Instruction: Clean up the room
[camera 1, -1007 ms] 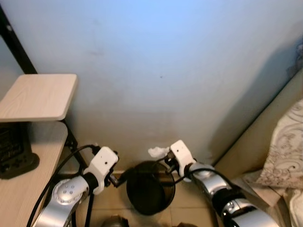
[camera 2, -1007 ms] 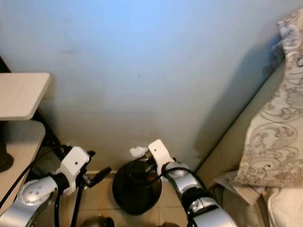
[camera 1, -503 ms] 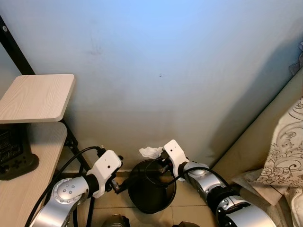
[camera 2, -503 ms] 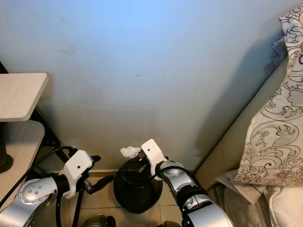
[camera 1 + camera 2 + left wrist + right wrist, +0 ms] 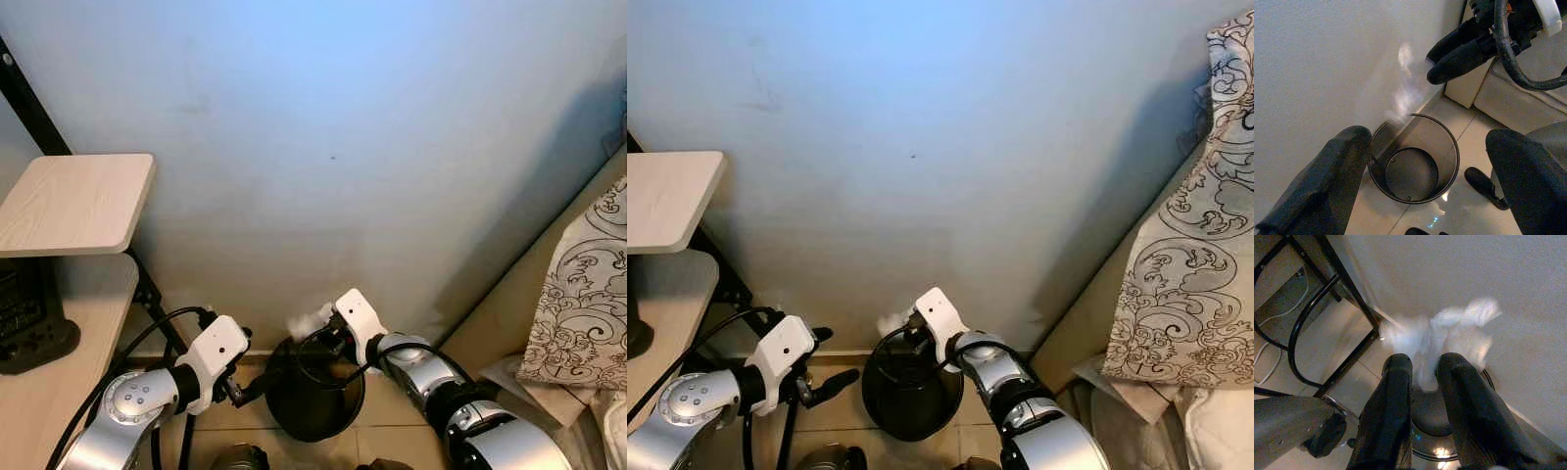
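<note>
White crumpled tissue [image 5: 1449, 335], blurred in every view, sits just past the tips of the right tool [image 5: 1422, 369], above the far rim of a round black bin [image 5: 313, 392] that stands on the tiled floor [image 5: 1469, 147] against the pale blue wall [image 5: 343, 127]. The right tool's two black fingers [image 5: 1396, 396] are slightly apart with the lower part of the tissue showing in the gap between them; whether they still touch it cannot be told because of the blur. In the left wrist view the tissue [image 5: 1403, 93] appears as a faint white smear between the right tool's fingertips [image 5: 1449, 68] and the bin rim [image 5: 1449, 142], close to the wall. The bin is open at the top, with a dark interior and a thin wire hoop around its rim. The left tool [image 5: 257, 387] is held low just beside the bin's left side, its fingers [image 5: 1337, 171] spread wide apart and holding nothing. The right arm [image 5: 431, 377], silver with a white wrist housing, reaches in from the right over the bin. On the left side stands a light wood surface [image 5: 78, 201] on a black metal frame [image 5: 1337, 289], with a lower wood tier carrying a dark object [image 5: 29, 318] at its left edge. On the right edge of the scene a bed [image 5: 1117, 294] runs along the wall, with a cream and black patterned cover [image 5: 1185, 284] draped over it.
</note>
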You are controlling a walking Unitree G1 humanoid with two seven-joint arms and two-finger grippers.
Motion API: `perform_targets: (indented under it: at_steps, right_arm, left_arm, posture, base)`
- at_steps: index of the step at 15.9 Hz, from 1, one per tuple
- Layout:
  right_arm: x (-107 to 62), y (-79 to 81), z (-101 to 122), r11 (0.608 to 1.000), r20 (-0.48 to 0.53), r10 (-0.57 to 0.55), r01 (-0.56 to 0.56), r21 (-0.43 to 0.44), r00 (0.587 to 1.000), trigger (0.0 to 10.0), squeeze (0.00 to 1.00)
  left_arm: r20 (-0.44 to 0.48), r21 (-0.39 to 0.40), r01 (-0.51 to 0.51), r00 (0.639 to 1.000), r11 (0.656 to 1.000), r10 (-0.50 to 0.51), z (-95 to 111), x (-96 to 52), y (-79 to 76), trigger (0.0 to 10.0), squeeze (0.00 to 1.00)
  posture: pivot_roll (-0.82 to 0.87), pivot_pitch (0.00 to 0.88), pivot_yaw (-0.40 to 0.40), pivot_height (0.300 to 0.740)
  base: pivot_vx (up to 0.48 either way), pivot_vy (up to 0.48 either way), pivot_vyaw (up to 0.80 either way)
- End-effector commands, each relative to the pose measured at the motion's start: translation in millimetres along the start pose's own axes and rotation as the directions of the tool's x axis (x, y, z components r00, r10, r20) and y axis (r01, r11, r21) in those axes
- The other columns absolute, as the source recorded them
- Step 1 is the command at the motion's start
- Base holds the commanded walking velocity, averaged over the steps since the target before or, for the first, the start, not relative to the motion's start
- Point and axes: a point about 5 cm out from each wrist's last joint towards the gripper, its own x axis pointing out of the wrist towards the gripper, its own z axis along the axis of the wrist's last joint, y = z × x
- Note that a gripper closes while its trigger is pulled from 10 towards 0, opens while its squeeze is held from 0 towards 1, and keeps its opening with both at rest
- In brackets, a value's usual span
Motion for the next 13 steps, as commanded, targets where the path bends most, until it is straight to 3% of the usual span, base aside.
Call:
perform_targets:
  at_steps: [1, 9, 11, 12, 13]
  right_arm:
    - [-0.1, -1.7, 2.3, 1.000, 0.008, -0.003, 0.003, 0.000, 1.000, 10.0, 1.00]
    - [-1.1, 3.9, -11.6, 0.999, -0.011, 0.002, -0.001, 0.043, 1.000, 10.0, 1.00]
    - [-4.9, -3.1, -12.5, 0.998, 0.007, -0.042, 0.042, 0.044, 0.999, 10.0, 1.00]
    - [-6.5, -6.9, -10.0, 0.997, 0.031, -0.061, 0.059, 0.054, 0.998, 10.0, 0.94]
    - [-12.8, -19.1, -1.8, 0.988, 0.114, -0.125, 0.113, 0.104, 0.986, 10.0, 0.00]
  left_arm:
    - [-0.007, 0.012, 0.012, 1.000, 1.000, -0.012, -1.5, -1.7, -1.7, 10.0, 0.00]
    - [-0.021, 0.025, 0.021, 1.000, 0.999, -0.021, -4.5, -1.8, -3.0, 10.0, 0.00]
    - [-0.009, 0.029, 0.005, 1.000, 1.000, -0.005, -2.6, 0.9, -3.9, 10.0, 0.00]
    - [0.001, 0.012, -0.018, 1.000, 1.000, 0.018, -1.6, 1.9, -3.2, 10.0, 0.00]
    - [0.006, -0.082, -0.136, 0.991, 0.987, 0.137, -1.1, 5.8, 3.4, 10.0, 0.00]
  posture:
    - [0.03, 0.093, -0.003, 0.740]
    - [0.03, 0.079, 0.002, 0.740]
    - [0.02, 0.070, 0.002, 0.740]
    - [0.03, 0.064, -0.003, 0.740]
    - [0.02, 0.045, -0.009, 0.740]
  base:
    - [0.000, 0.000, 0.00]
    - [0.000, 0.000, 0.00]
    - [0.000, 0.000, 0.00]
    - [0.000, 0.000, 0.00]
    - [0.000, 0.000, 0.00]
